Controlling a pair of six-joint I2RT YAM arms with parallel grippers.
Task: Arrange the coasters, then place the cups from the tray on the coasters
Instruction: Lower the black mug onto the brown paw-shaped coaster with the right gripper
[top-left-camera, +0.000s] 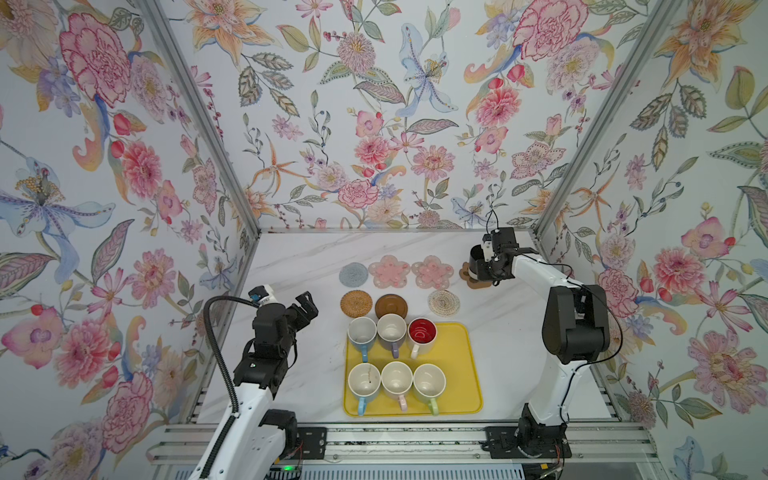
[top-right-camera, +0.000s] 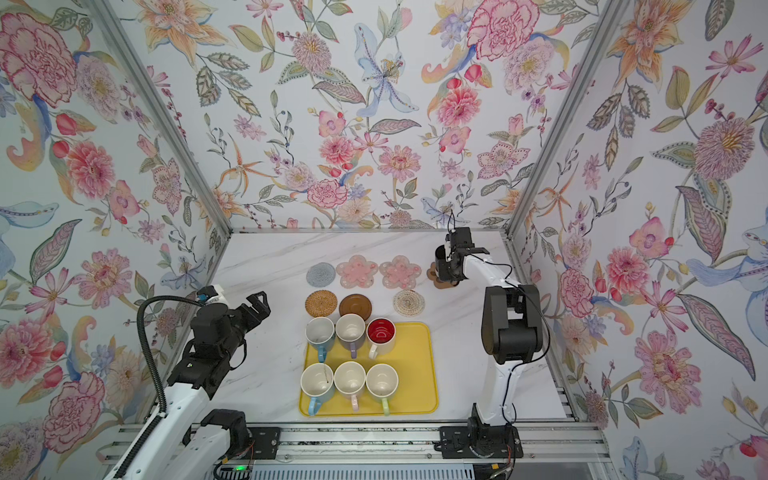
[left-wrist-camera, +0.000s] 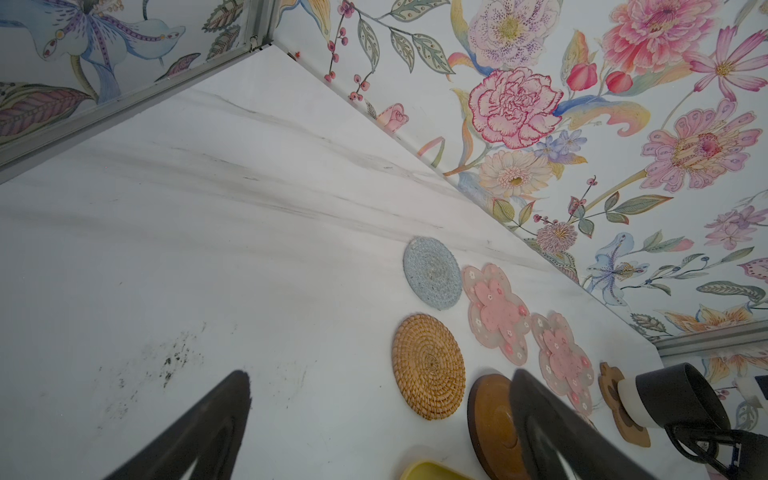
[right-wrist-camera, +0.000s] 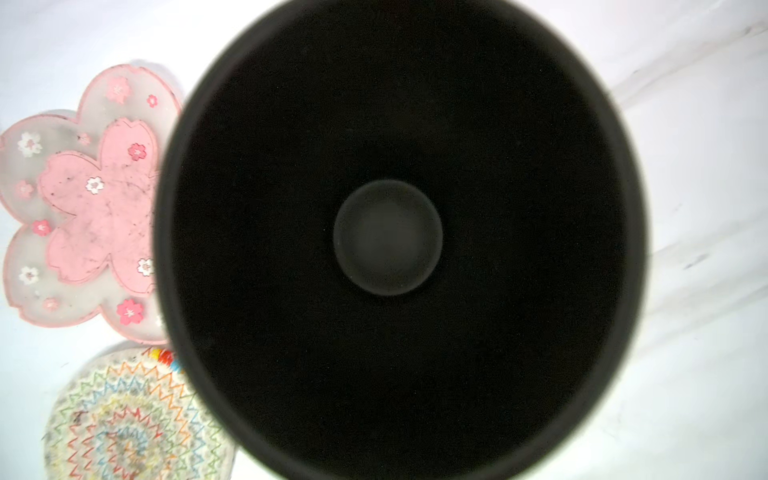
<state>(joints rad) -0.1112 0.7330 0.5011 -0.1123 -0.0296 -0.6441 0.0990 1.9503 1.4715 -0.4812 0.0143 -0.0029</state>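
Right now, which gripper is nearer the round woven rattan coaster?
Left. The left gripper hangs open just left of the round rattan coaster, apart from it; the right gripper is at the back right, shut on the black mug by the brown paw-shaped coaster.

**Left jaws wide, right jaws clamped**

Your left arm (top-left-camera: 253, 365) sits folded close to its base, wrist raised. The left gripper (top-left-camera: 306, 306) points toward the middle of the table with its jaws spread wide, holding nothing. Your right arm (top-left-camera: 575, 328) reaches from its base toward the far right, elbow high, forearm sloping away from you and wrist bent downward. The right gripper (top-left-camera: 490, 266) is closed tight on the black cup (top-left-camera: 477, 259).
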